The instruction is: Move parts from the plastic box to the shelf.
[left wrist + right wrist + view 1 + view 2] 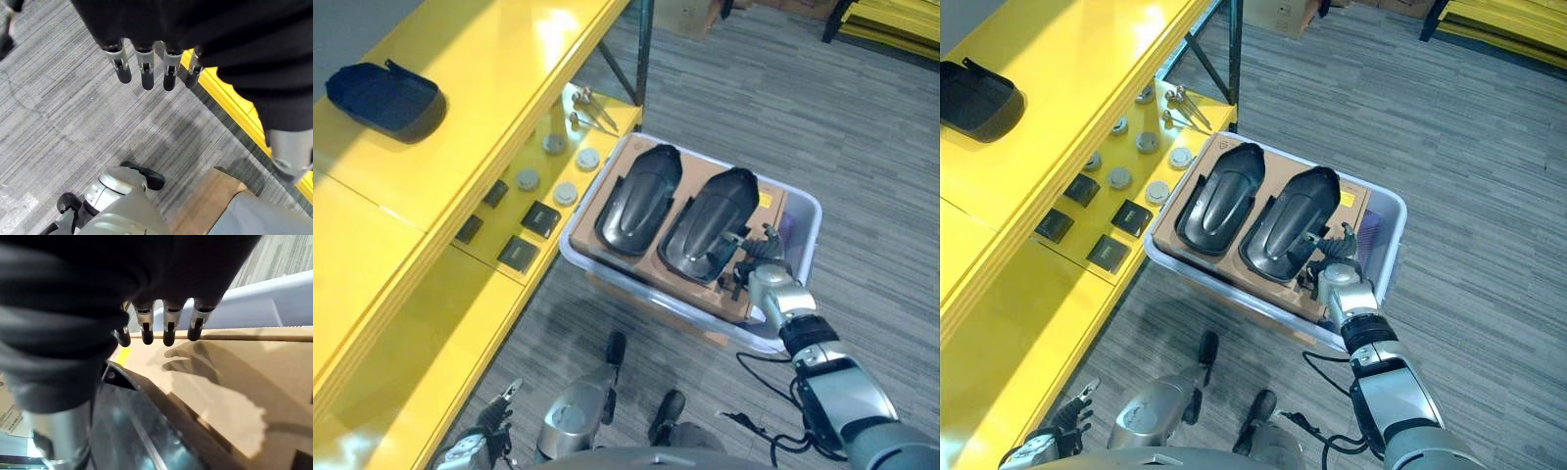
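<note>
A pale plastic box [800, 196] stands on a cardboard box beside the yellow shelf [489, 78]. Two long black moulded parts lie side by side on cardboard [234, 377] inside it, the left one [639, 201] and the right one [710, 225]. My right hand [766, 279] hovers at the near end of the right part [132, 426], its fingers [168, 328] straight and holding nothing. A third black part [386, 98] rests on the shelf's upper board. Low beside the shelf hangs my left hand [475, 446], its fingers [146, 73] straight over the carpet.
The lower shelf board [431, 343] carries round grey discs [566, 193], flat black squares [540, 217] and some metal bolts [590, 110]. A dark shelf post [644, 59] rises just behind the box. Grey carpet [862, 117] spreads to the right.
</note>
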Robot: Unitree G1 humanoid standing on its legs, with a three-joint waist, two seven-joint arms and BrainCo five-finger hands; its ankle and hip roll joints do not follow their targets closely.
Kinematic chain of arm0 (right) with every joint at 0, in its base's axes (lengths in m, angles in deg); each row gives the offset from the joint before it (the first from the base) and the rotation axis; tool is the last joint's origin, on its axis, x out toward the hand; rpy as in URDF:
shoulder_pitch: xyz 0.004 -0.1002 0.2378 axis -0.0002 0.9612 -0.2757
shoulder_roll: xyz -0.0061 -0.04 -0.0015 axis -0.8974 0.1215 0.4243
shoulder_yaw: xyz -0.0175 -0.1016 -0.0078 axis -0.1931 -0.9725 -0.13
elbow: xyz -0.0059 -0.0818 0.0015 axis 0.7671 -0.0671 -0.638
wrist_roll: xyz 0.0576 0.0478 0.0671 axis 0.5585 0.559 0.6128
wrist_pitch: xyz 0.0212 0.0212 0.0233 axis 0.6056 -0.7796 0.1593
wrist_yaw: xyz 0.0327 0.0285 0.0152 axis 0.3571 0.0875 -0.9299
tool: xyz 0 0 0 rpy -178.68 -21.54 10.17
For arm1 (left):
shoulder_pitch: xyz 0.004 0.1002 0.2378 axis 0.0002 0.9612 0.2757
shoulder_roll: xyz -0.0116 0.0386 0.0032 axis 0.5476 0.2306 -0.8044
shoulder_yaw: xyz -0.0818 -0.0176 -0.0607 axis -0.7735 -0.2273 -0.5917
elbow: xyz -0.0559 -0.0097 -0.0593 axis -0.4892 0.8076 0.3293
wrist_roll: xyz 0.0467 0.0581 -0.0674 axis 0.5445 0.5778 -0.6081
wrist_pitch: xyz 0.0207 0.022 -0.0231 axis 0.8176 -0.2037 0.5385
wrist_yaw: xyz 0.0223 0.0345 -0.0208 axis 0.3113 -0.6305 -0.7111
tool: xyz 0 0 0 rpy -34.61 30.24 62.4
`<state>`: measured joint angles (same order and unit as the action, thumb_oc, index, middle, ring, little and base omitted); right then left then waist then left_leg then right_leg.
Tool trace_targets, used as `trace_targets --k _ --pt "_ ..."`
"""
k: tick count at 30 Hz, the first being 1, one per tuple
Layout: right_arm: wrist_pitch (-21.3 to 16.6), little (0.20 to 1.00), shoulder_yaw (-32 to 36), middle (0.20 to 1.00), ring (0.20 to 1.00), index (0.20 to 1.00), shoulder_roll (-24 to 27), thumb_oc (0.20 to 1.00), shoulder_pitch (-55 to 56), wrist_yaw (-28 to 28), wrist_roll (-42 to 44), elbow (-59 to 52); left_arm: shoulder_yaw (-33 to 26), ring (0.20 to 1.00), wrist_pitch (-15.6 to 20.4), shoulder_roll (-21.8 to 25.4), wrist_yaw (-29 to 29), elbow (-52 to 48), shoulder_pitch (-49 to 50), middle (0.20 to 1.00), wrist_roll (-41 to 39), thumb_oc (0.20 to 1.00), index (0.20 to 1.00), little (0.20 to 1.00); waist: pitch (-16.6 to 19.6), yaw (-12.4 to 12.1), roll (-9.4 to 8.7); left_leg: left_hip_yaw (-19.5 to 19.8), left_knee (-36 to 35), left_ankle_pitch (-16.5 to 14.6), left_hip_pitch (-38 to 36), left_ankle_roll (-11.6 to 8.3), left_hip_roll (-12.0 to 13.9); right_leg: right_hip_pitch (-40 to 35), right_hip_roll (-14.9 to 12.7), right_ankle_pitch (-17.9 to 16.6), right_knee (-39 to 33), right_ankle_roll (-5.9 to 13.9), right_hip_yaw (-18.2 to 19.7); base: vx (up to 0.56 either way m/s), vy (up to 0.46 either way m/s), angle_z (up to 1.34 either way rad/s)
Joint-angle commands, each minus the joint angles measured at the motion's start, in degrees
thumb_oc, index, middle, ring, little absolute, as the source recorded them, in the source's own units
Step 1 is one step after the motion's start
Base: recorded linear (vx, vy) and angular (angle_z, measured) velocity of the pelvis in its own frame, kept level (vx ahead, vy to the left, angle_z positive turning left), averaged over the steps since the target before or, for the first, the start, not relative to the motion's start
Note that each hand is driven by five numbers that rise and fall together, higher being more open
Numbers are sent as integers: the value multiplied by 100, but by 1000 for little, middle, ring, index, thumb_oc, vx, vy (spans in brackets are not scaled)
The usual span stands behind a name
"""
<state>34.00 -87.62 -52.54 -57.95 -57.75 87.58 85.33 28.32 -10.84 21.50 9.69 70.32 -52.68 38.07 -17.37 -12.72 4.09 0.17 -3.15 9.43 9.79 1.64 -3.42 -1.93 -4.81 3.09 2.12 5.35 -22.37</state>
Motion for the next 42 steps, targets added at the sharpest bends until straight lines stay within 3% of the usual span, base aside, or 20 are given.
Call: trace_targets --k 1,8,12,20,27,29,31,33,37,42 --pt "-40 1000 -219 1000 1000 1000 164 1000 -93 72 -328 -174 176 1000 73 46 7 46 -80 1000 -136 1000 1000 1000 -75 -126 -286 53 469 -598 68 -157 110 612 -544 -782 -156 311 239 0 0 0" --pt "65 1000 -266 1000 1000 1000 190 1000 28 135 -642 -235 161 1000 43 55 -7 -16 -70 1000 -139 1000 1000 1000 -98 -105 -312 39 478 -599 89 -155 115 638 -534 -787 -146 315 257 0 0 0" --pt "205 1000 -400 1000 1000 1000 319 1000 409 333 -1343 -194 157 1000 81 104 -54 -101 -118 1000 -242 1000 1000 1000 -211 -28 -448 -23 528 -623 184 -136 145 716 -490 -823 -146 334 319 -40 -34 1" --pt "198 1000 -527 1000 1000 1000 448 1000 587 310 -1638 157 192 1000 51 247 -114 -162 -264 1000 -351 1000 1000 1000 -316 -3 -607 -43 572 -637 310 -125 171 795 -439 -883 -178 360 341 -35 -39 -2" --pt "-136 1000 -520 1000 1000 1000 436 1000 555 82 -1146 465 249 1000 4 343 -179 -201 -433 1000 -394 1000 1000 1000 -369 -43 -651 -10 581 -641 362 -118 164 818 -418 -921 -211 368 330 -12 -12 1" --pt "-351 1000 -441 1000 1000 1000 432 1000 600 -237 -850 394 232 1000 -43 349 -190 -259 -437 1000 -359 1000 1000 1000 -365 -50 -637 -7 561 -633 351 -121 168 808 -424 -933 -227 374 310 -16 -10 1" --pt "-906 1000 -172 1000 1000 1000 490 1000 644 -928 -635 -65 201 1000 -51 283 -235 -334 -360 1000 -315 1000 1000 1000 -331 -28 -618 12 550 -641 296 -118 171 770 -426 -927 -229 375 326 0 0 0" --pt "-1074 1000 52 1000 1000 1000 541 1000 629 -1240 -734 -583 125 1000 -60 235 -252 -378 -286 1000 -264 1000 1000 1000 -285 2 -603 14 527 -636 266 -112 176 767 -426 -922 -223 379 342 0 0 0" --pt "-823 1000 332 1000 1000 1000 698 1000 483 -1203 -902 -1598 -23 1000 -92 167 -209 -380 -170 1000 -192 1000 1000 1000 -192 69 -572 -49 481 -664 179 -114 187 742 -423 -882 -235 384 406 34 59 -5" --pt "-374 1000 142 1000 1000 1000 726 1000 188 -698 -867 -1672 -47 1000 1 89 -83 -213 -70 1000 -150 1000 1000 1000 -79 39 -501 -88 458 -658 91 -131 186 675 -457 -848 -247 347 383 30 60 -8"
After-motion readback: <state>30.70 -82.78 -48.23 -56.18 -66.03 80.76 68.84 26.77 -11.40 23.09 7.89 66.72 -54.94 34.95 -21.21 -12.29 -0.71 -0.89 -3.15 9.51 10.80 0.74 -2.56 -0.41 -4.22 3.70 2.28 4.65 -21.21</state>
